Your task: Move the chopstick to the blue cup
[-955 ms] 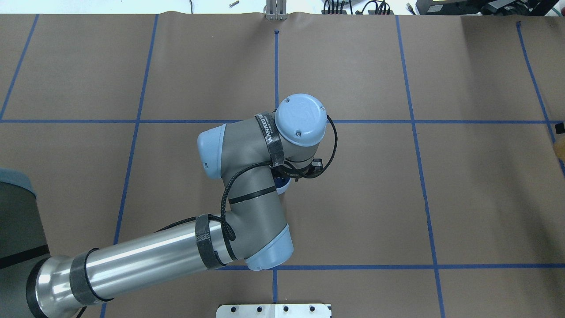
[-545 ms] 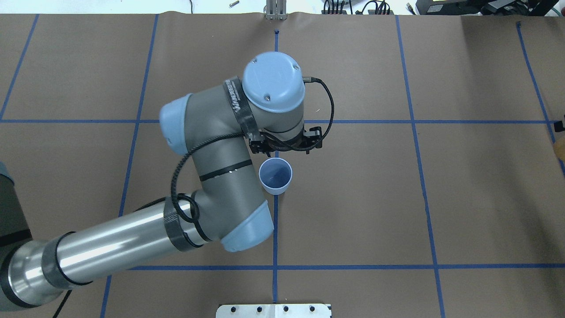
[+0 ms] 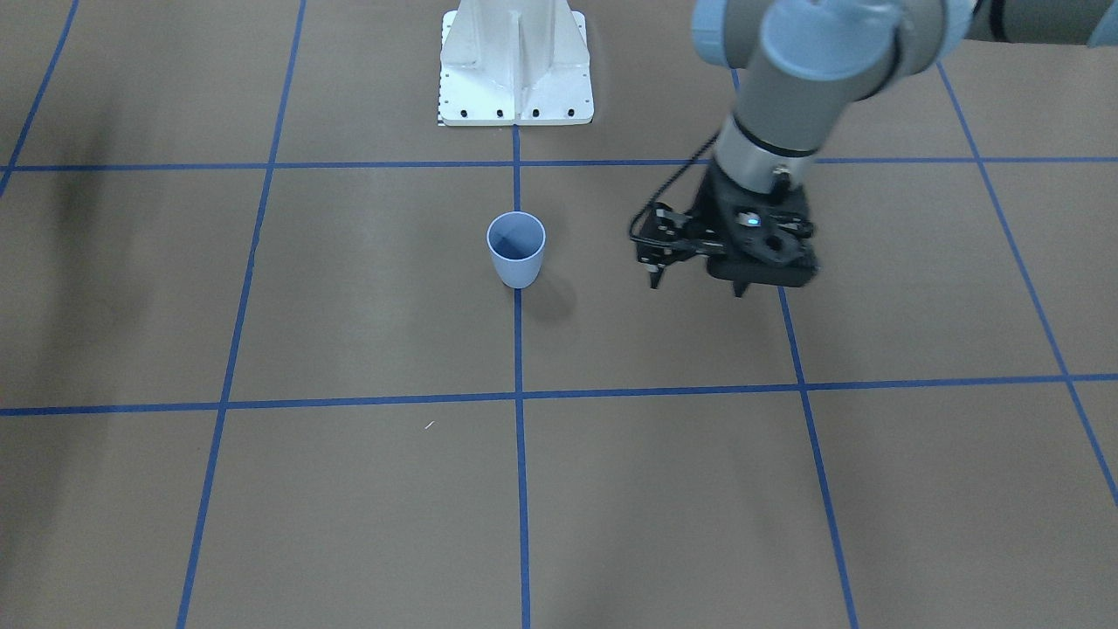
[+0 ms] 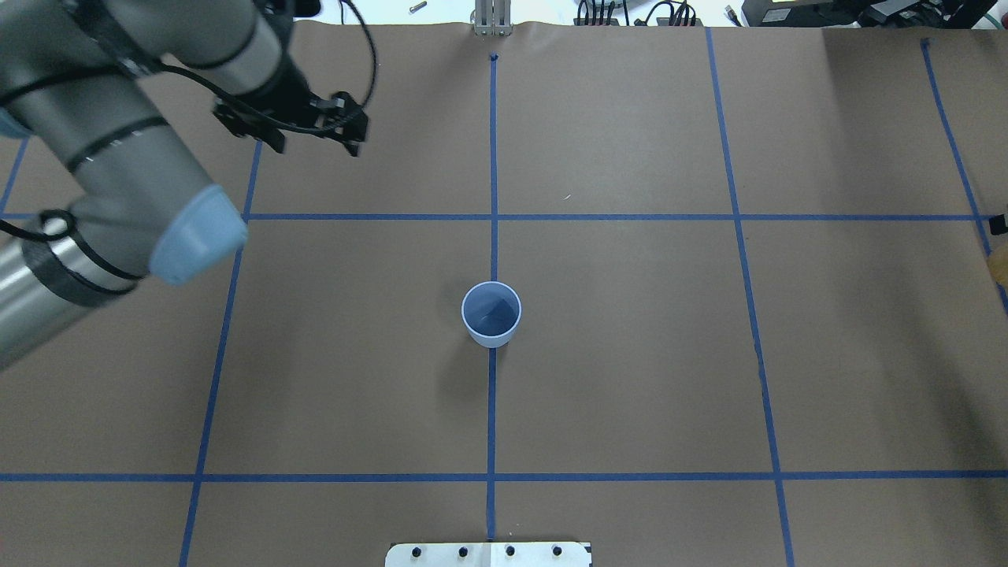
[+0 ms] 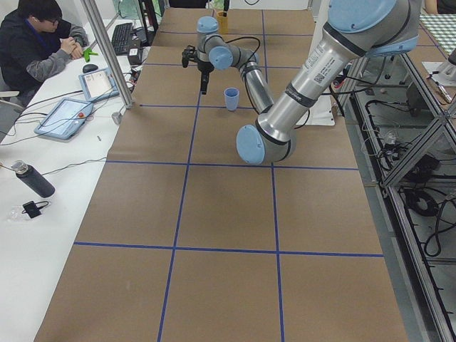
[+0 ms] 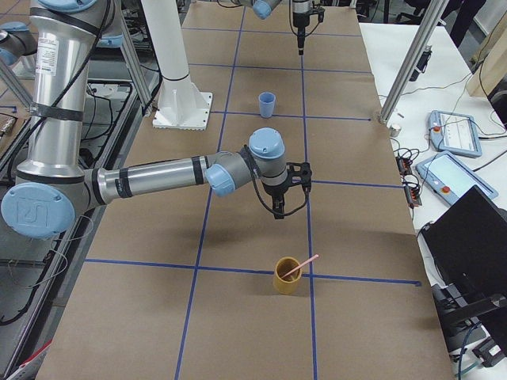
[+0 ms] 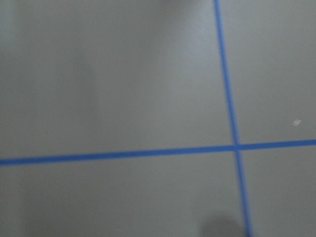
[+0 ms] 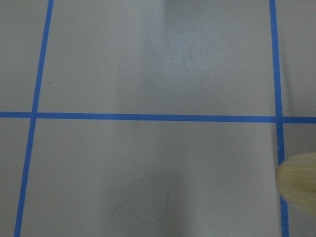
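A: Status?
B: Pale-blue plastic cup (image 4: 491,315), ctr of table (image 4: 669,378), looks empty. Thin pink chopstick (image 6: 302,267) leans in yellow cup (image 6: 286,280), well apart. Pick + transfer not yet done.
A: Grippers?
B: Left gripper (image 4: 315,148) spread wide, holds nothing. Right gripper (image 6: 277,207) near yellow cup; grip state can't tell.

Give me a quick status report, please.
Left end effector open, empty; right end effector unclear. Chopstick in yellow cup; blue cup empty. No obstruction seen.

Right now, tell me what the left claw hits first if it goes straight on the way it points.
Likely just the table: the left claw points down, and its wrist view shows only that surface and tape lines. The cup stands well aside.
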Controlling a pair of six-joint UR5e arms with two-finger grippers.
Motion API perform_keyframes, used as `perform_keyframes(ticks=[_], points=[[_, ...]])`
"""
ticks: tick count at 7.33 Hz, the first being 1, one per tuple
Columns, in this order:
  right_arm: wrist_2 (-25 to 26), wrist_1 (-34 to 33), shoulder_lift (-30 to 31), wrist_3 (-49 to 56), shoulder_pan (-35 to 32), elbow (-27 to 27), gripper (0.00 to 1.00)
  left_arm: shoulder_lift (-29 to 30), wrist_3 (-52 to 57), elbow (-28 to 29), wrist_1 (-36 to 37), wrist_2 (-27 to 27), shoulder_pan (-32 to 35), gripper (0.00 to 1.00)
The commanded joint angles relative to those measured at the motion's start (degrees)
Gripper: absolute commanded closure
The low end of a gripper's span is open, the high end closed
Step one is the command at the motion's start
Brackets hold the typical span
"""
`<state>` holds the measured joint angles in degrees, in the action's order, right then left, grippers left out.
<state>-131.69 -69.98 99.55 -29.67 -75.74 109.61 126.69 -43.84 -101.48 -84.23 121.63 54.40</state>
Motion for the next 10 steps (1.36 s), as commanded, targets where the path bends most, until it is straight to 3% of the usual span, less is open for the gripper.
perform_keyframes(ticks=[1,2,4,7,8,10], points=[[-0.14,-0.24,0.21,2.23,-1.33,-0.27,0.0,-7.3,28.24,6.42,-0.14,7.53,16.28,0.02],[-0.14,-0.5,0.29,5.72,-3.51,-0.63,0.0,-8.98,42.38,12.56,-0.14,10.96,23.75,0.02],[-0.06,-0.51,0.03,12.84,-5.81,-3.86,0.0,-11.53,60.39,23.12,-0.58,11.96,34.59,0.02],[1.16,0.37,-2.84,17.54,-7.92,-9.04,0.0,-16.21,66.78,24.13,-1.9,12.05,37.27,0.02],[4.31,1.24,-4.7,17.28,-7.93,-11.07,0.0,-16.21,66.87,24.05,-1.99,12.13,37.36,0.02],[6.45,14.98,-6.72,16.75,-8.02,-21.5,0.0,-16.73,66.87,23.96,-1.99,12.13,37.36,0.02]])
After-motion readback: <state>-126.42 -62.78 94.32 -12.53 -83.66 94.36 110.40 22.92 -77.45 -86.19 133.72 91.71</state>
